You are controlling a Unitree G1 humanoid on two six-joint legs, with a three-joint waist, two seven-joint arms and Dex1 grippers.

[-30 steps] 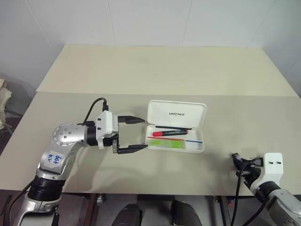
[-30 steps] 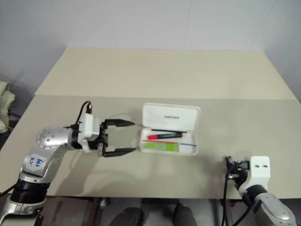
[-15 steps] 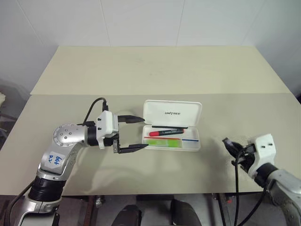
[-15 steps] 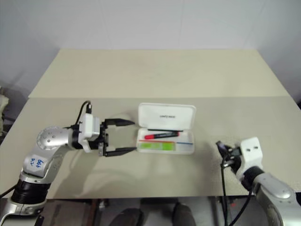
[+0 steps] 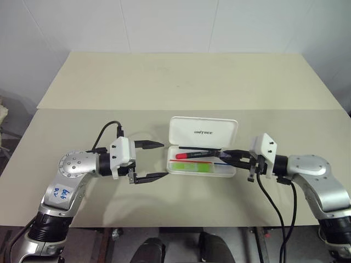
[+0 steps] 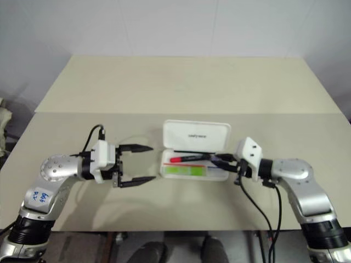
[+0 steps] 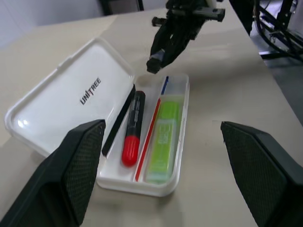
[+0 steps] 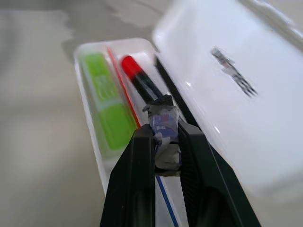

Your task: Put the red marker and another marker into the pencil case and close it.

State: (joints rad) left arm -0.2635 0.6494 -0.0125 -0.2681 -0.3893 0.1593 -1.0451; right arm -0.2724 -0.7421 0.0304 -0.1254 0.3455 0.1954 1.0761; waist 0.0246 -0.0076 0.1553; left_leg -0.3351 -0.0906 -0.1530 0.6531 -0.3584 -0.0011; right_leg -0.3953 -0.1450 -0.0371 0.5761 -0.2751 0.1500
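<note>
- Across the beige table (image 5: 164, 82) everything sits in the front half, with the pencil case (image 5: 203, 145) about dead centre and its lid standing open toward 12 o'clock.
- Left gripper (image 5: 155, 161) hangs at the case's 9 o'clock, fingers spread wide, nothing between them, close to the case's end but not touching as far as I can see.
- Right gripper (image 5: 227, 155) comes in from 3 o'clock, tips over the tray's right end. Its fingers are pinched on a small dark grey stub (image 8: 163, 124); it's blurry, so I honestly can't say what that bit is.
- Red marker (image 7: 132, 135) lies in the tray on the lid side, and the green marker (image 7: 162, 142) lies alongside it toward 6 o'clock, a red line between them.
- My guess: both markers are home, so closing is what's left. The risk is the right tips hanging over the tray, since the lid could come down on them or the stub. A shove from 9 o'clock could also skate the light case sideways.
</note>
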